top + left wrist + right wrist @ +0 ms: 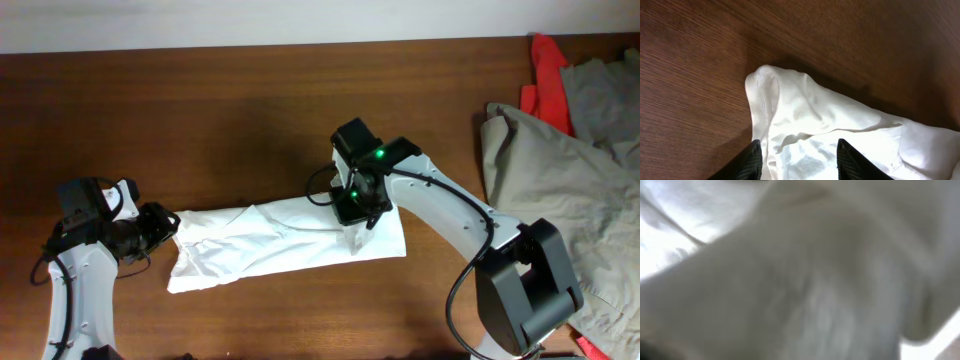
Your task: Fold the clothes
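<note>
A white garment point(290, 245) lies in a long, creased strip across the middle of the wooden table point(230, 120). My left gripper point(165, 228) is at its left end. In the left wrist view this gripper point(802, 160) is open, its two black fingers straddling the rumpled white garment point(805, 115) near a stitched hem. My right gripper point(357, 218) sits over the strip's right part, where the cloth tents up under it. The right wrist view is filled with blurred white cloth point(800, 270), and the fingers are hidden.
A pile of other clothes lies at the table's right side: a large beige garment point(570, 170) and a red one point(548, 75) behind it. The right arm's base point(530, 290) stands at the front right, and bare wood point(700, 75) surrounds the strip.
</note>
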Available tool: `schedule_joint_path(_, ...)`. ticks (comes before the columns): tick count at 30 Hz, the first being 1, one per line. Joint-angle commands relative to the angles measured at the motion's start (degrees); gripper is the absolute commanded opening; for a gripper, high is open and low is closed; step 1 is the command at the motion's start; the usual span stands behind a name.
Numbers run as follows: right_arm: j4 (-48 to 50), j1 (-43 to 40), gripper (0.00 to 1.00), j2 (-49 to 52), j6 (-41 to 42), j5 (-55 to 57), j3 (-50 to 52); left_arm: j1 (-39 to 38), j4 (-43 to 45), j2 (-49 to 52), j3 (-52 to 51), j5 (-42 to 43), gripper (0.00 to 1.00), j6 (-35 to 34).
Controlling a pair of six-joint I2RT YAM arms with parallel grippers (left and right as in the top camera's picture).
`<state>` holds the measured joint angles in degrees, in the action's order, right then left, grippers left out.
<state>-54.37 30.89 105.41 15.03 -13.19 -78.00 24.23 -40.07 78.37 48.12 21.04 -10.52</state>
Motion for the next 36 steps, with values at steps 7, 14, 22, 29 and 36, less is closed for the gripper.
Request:
schedule_joint_path(7, 0.6, 2.7, 0.73, 0.5, -2.5, 3.3, -0.7, 0.2, -0.1, -0.7, 0.7, 0.2, 0.49, 0.3)
schedule_joint_path(14, 1.5, 2.5, 0.7, 1.9, -2.2, 6.3, -0.5, 0.2, -0.1, -0.6, 0.7, 0.2, 0.53, 0.3)
schedule_joint_path(22, 3.0, 4.9, 0.62, 8.9, -1.6, -11.1, 0.1, 0.2, -0.5, -0.6, 0.7, 0.2, 0.53, 0.3)
schedule_joint_path(29, -0.8, 4.7, 0.7, 8.3, -9.3, -16.8, 0.1, 0.2, -0.5, -0.6, 0.7, 0.2, 0.53, 0.3)
schedule_joint_path(36, -12.9, 2.2, 0.77, 2.1, -7.6, -3.1, -9.9, 0.2, -1.2, -0.6, 0.7, 0.2, 0.8, 0.3)
